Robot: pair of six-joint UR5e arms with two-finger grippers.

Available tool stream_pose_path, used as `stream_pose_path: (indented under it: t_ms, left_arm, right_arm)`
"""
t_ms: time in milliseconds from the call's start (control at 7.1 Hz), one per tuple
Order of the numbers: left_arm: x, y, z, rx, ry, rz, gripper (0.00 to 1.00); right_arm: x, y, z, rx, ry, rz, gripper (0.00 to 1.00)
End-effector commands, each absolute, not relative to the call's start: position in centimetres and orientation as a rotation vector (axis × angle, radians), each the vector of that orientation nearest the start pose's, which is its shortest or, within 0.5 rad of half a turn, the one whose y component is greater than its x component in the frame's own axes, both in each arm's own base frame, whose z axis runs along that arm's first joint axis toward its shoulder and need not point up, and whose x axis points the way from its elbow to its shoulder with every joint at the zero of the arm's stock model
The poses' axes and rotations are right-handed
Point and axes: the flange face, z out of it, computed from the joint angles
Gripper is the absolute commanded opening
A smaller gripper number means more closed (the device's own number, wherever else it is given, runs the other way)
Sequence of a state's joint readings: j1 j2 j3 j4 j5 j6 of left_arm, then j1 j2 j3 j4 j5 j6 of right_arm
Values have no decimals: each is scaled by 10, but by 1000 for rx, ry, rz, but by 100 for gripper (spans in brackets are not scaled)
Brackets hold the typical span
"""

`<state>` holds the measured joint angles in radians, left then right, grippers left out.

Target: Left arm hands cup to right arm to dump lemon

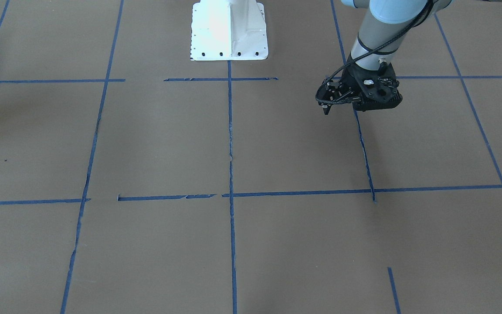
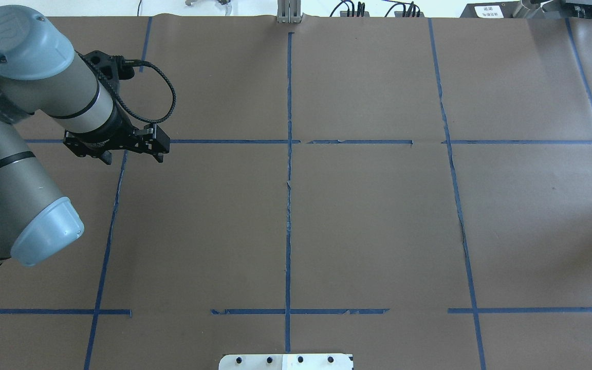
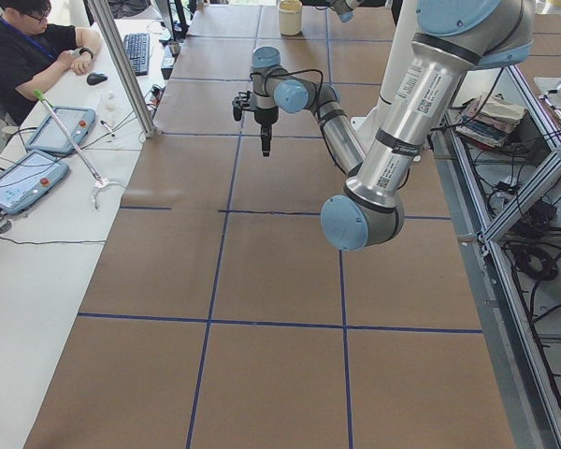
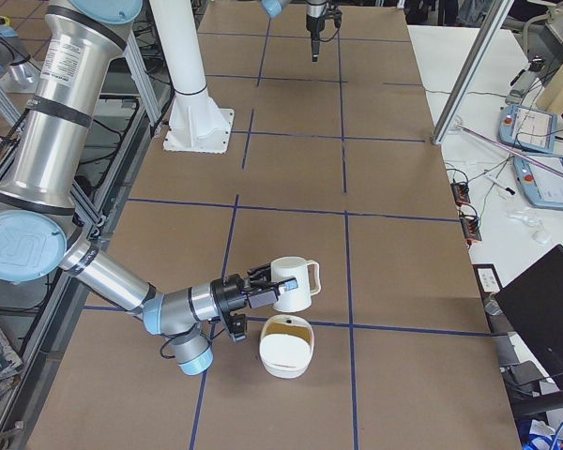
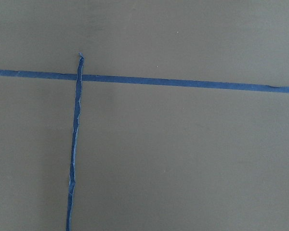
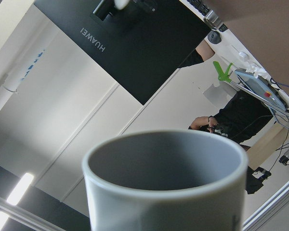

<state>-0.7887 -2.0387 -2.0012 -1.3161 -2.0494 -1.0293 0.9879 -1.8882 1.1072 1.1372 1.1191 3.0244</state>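
Handover done: cup [image 4: 291, 284] is gripped by right pincer [image 4: 259, 291], tipped beside bowl [image 4: 286, 346]. Left pincer [image 2: 131, 150] empty; it is fully open.

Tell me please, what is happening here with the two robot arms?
The right arm holds a white cup tipped on its side above a white bowl on the table; whether anything has fallen into the bowl cannot be told. The cup looks empty in the wrist view. The left gripper holds nothing and hangs above bare brown paper, far from the cup. A person sits at a side desk.
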Motion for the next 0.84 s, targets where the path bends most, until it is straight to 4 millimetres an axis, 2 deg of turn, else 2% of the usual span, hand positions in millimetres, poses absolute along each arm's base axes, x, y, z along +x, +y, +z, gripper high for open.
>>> stream_pose_path:
  t_ms: [0, 422, 563, 704]
  left_arm:
    - [339, -465, 246, 25, 780, -81, 100]
    - [340, -465, 246, 25, 780, -79, 100]
    - [340, -465, 246, 25, 780, -79, 100]
    - [339, -464, 247, 25, 780, -79, 100]
  right_arm:
    - [41, -260, 720, 181, 2565, -1872, 11]
    - [41, -259, 720, 166, 2573, -1879, 12]
    - [43, -256, 729, 98, 2587, -1931, 13]
    - [43, -256, 730, -54, 2649, -1970, 13]
